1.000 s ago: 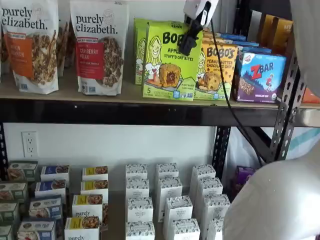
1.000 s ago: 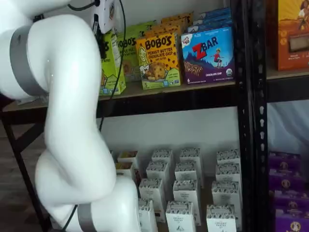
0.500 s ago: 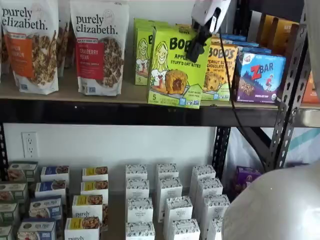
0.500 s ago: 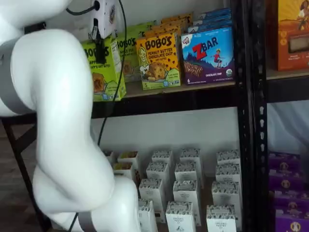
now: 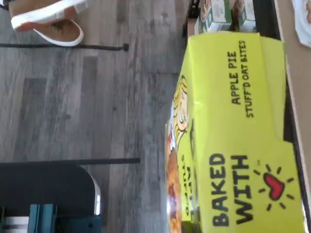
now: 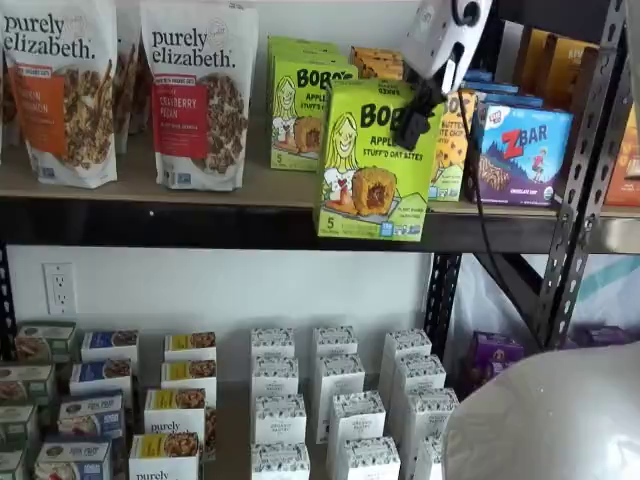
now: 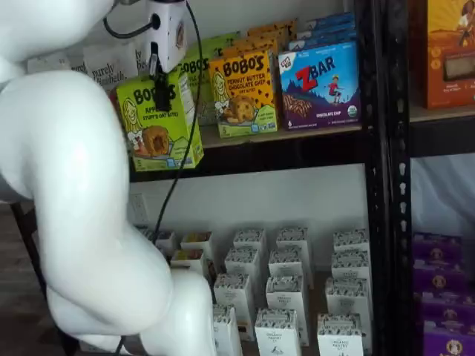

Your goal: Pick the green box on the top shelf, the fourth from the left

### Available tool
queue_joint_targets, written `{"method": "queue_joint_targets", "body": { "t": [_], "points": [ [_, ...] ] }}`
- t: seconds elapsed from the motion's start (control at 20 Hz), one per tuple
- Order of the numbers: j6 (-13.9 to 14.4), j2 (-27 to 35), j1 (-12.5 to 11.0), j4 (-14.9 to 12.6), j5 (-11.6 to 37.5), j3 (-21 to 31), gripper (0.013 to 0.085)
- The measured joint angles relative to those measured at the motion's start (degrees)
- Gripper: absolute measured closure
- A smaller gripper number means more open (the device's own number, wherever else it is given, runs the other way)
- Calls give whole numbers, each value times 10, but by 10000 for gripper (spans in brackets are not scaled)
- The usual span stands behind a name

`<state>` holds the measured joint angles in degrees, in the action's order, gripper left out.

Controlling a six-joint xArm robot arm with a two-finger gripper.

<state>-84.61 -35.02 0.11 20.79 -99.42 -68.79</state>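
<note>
Held item: one green box point(image 6: 372, 160), lime carton, clamped at its upper edge by the pincer point(image 6: 418, 103); it hangs forward of the top shelf point(image 6: 200, 222), its lower edge overlapping the black front beam in both shelf views point(image 7: 157, 122).
Pincer: black fingers closed on the green box, white body above at 1 o'clock, black cable point(image 6: 478, 215) trailing down at 5 o'clock.
Green cartons left on shelf: at least one matching Bobo's carton point(image 6: 303, 112) at 10 o'clock of the held one; more behind it, number unclear.
Orange-yellow cartons: one Bobo's peanut butter box point(image 7: 243, 93) in front, others stacked behind.
Blue cartons: one ZBar box point(image 6: 523, 153) at 3 o'clock of the held box, more behind.
Granola bags: two full fronts point(image 6: 198, 92), far towards 9 o'clock.
Lower shelf: rows of small white boxes point(image 6: 336, 405); purple cartons point(image 7: 444, 297) at 3 o'clock of them.
Surface and room: tan shelf board, black perforated uprights point(image 7: 380, 148), white wall with one outlet point(image 6: 59, 288); wrist view shows grey wood-plank floor point(image 5: 97, 107).
Legible text: "BOBO'S", "APPLE PIE STUFF'D OAT BITES", "BAKED WITH" beside a red heart point(image 5: 273, 187); "purely elizabeth."; "ZBAR CHOCOLATE CHIP".
</note>
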Motion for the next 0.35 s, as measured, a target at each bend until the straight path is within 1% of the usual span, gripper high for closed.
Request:
{"method": "queue_joint_targets", "body": {
  "t": [0.35],
  "points": [
    [-29, -26, -27, -5, 2, 34, 730]
  ]
}}
